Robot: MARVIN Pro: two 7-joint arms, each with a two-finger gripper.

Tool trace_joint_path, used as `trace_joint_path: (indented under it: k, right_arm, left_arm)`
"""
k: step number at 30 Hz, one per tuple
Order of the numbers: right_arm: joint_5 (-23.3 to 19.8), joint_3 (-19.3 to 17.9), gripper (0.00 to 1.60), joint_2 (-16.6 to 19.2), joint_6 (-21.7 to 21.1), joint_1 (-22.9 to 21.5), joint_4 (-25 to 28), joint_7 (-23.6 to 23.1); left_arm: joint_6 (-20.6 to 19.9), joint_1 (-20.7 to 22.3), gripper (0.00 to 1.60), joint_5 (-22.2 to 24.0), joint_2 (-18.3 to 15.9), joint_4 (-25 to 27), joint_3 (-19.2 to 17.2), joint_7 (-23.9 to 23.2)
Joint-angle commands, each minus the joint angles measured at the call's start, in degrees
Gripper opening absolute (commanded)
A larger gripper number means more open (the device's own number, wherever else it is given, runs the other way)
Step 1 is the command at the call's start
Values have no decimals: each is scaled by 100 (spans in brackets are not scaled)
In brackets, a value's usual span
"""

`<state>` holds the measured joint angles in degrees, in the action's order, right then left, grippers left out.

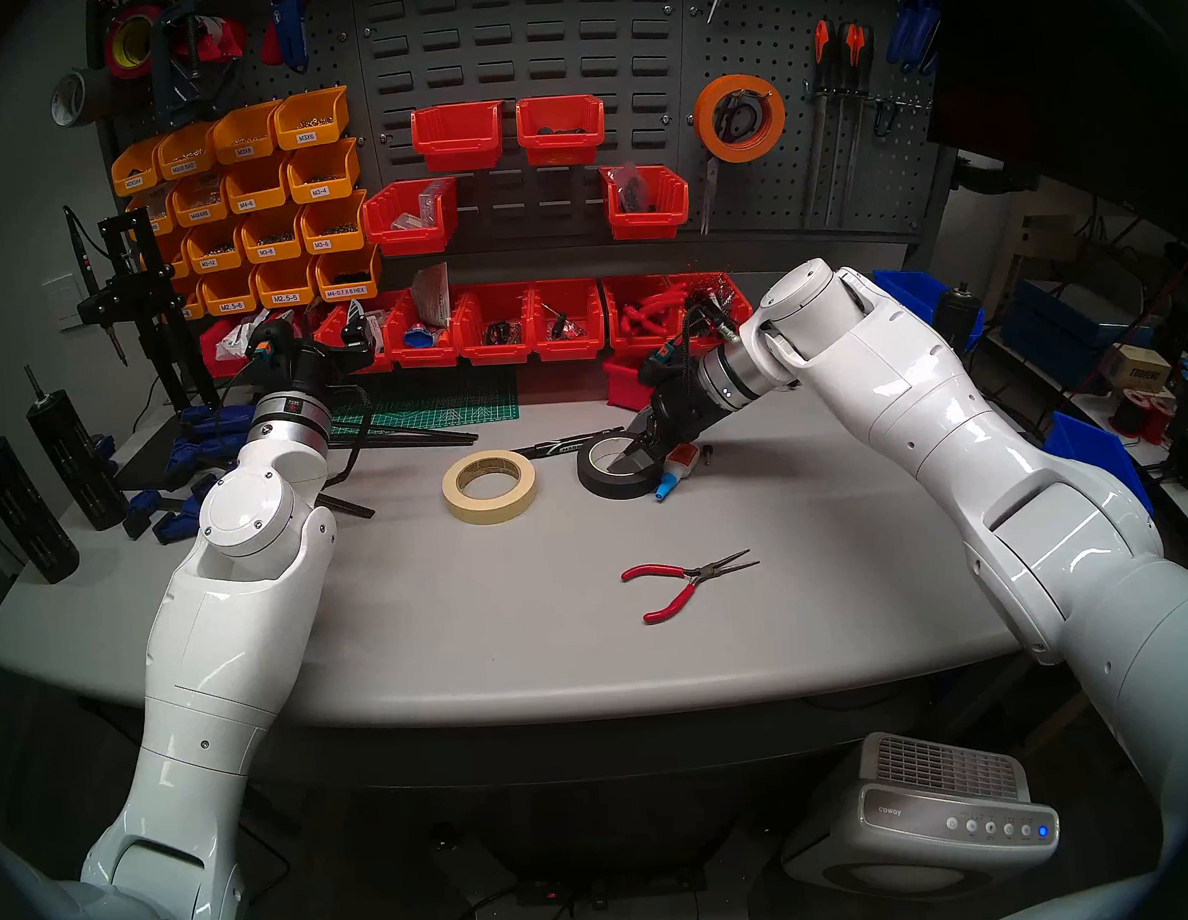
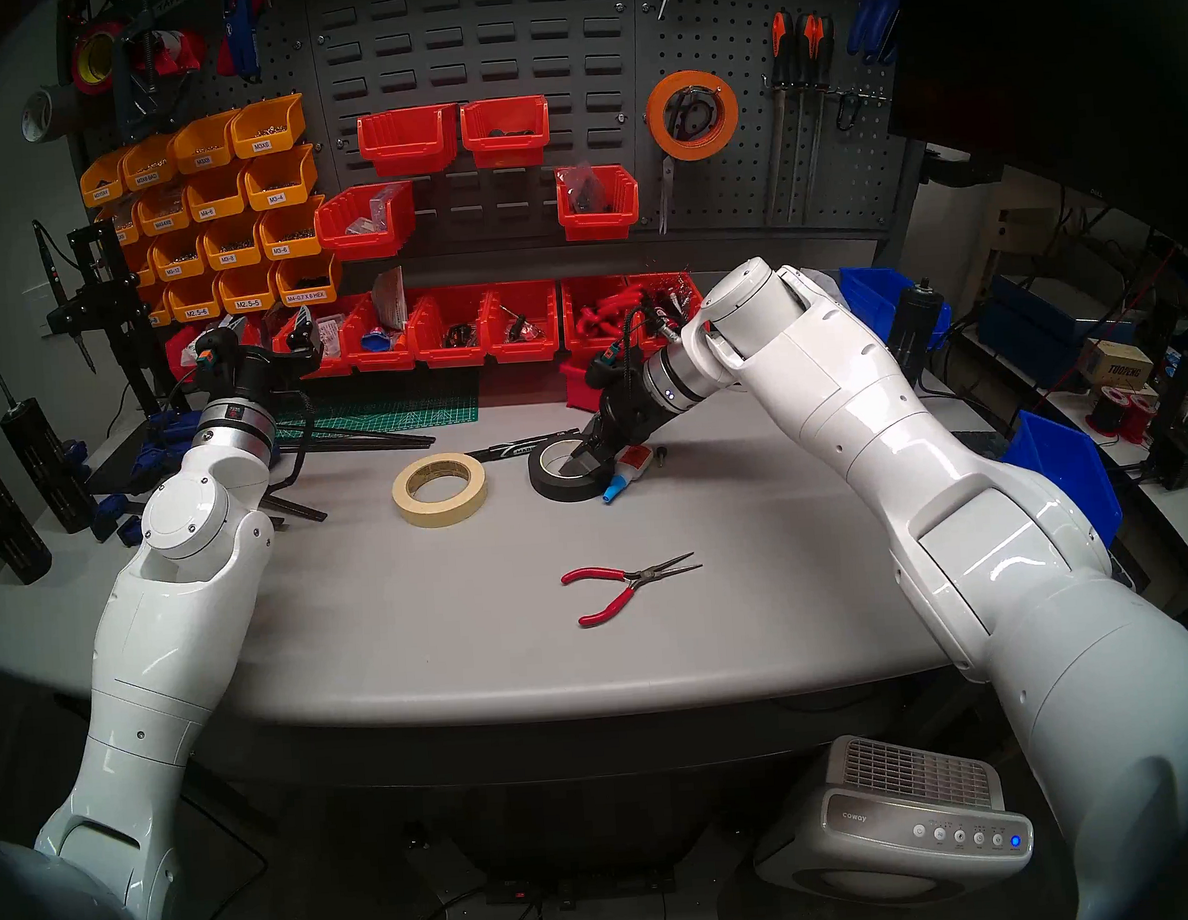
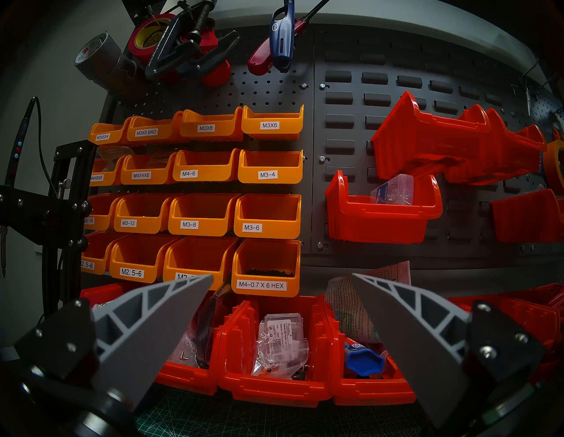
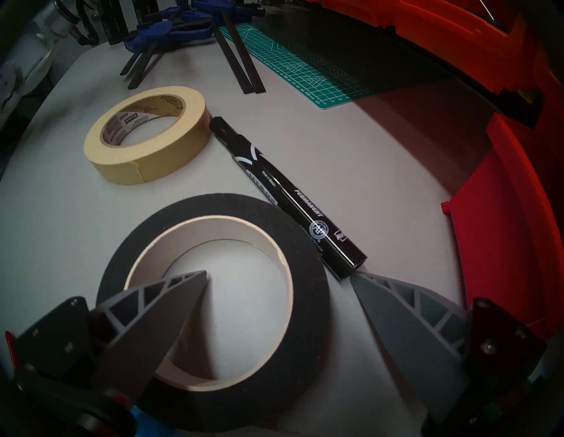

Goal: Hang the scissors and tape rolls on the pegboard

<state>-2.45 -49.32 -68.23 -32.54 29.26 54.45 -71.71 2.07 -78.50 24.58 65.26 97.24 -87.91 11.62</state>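
Black tape roll [image 4: 213,305] flat on table [image 1: 728,649], axis vertical (right tool [image 4: 279,276] spread, straddling rim).

Black tape roll [image 4: 213,213] around one finger: matt, smooth, pale card core. Cream tape roll [image 4: 146,137] beyond it: papery, dull. Marker [image 4: 290,201] by other finger: glossy plastic. Fingers [image 4: 171,308]: matt grey plastic. Table [image 1: 728,649]: matt grey.

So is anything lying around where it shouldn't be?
Yes. The black tape roll and cream tape roll lie flat on the table, while the orange tape roll already hangs on the pegboard.
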Motion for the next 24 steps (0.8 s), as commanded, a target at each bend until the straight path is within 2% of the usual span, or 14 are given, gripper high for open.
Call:
trace_joint_path:
  k: [1,12,13,15,24]
  right_arm:
    - [12,-57,160,5,117,-273,31,-51]
    - [14,-64,160,13,166,-278,20,-130]
    - [12,-66,75,11,170,-277,22,-135]
    - [-8,-73,0,10,171,-267,35,-173]
    - [-67,-128,0,-19,178,-238,61,-231]
  left_arm:
    - [98,204,160,-3,-7,172,-51,-11]
    - [99,204,160,-3,-7,172,-51,-11]
    - [99,204,160,-3,-7,172,-51,-11]
    - [99,204,160,-3,-7,172,-51,-11]
    - [99,204,160,-3,-7,172,-51,-11]
